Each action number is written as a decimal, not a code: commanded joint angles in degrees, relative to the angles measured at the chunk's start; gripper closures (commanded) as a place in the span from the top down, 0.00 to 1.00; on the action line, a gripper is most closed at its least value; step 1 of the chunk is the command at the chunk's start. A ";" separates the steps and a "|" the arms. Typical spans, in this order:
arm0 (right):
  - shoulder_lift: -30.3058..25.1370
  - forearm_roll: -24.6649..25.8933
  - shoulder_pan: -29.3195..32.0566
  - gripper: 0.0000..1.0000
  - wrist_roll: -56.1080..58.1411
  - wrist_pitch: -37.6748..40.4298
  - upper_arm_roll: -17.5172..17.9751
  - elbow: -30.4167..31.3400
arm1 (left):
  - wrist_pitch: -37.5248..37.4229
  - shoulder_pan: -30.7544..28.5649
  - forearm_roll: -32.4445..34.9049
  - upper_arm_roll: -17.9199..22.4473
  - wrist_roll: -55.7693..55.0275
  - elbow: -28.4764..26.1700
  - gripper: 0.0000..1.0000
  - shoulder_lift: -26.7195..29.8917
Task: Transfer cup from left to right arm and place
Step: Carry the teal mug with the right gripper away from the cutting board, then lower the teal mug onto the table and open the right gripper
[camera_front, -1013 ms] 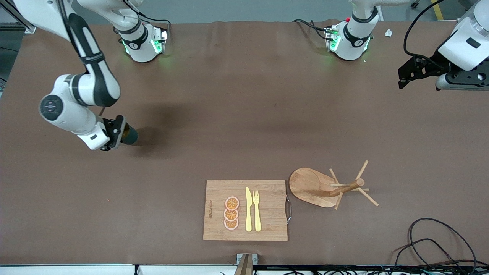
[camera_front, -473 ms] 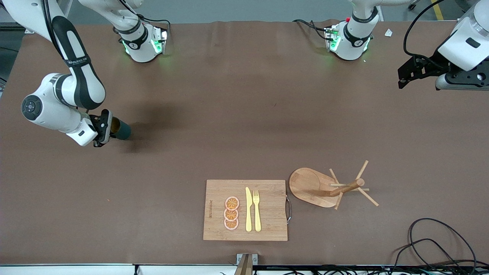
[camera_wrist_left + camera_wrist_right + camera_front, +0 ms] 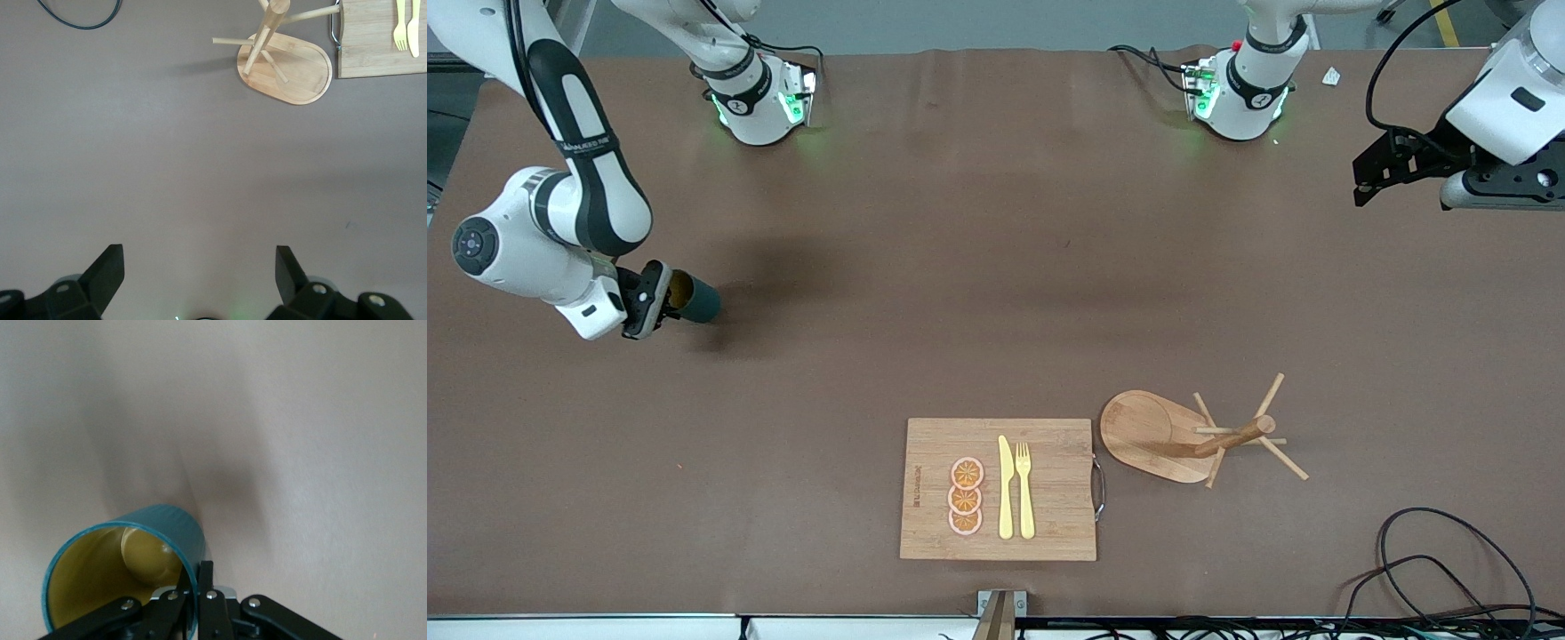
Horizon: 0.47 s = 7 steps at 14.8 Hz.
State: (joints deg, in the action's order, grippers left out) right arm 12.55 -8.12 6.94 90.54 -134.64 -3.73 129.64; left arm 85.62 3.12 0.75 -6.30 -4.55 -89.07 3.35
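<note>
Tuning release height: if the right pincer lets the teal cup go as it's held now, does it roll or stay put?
Probably stays put: the cup looks near upright in the right pincer, though its wall is a smooth cylinder. It is pinched only at the rim, so it may pivot. Looks rigid; unlikely to deform.

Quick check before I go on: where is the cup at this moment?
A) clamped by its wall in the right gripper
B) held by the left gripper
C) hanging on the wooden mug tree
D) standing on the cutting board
A: the right gripper is shut on the cup, pinching the wall at its rim over the table toward the right arm's end; the left gripper is open and holds nothing.
</note>
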 commanded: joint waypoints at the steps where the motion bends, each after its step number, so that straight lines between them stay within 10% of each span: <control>1: -1.92 -0.76 1.14 0.00 -3.78 -0.80 0.39 1.49 | 0.16 -0.40 -0.05 -0.12 1.03 0.56 1.00 0.08; 7: -1.13 0.38 2.55 0.00 -7.04 -3.69 -0.31 1.31 | 0.16 -0.57 -0.05 -0.11 1.30 0.65 1.00 0.08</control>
State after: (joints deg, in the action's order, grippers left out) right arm 12.55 -8.04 8.52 84.74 -136.80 -4.43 129.65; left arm 85.62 2.92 0.75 -6.27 -4.55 -88.97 3.35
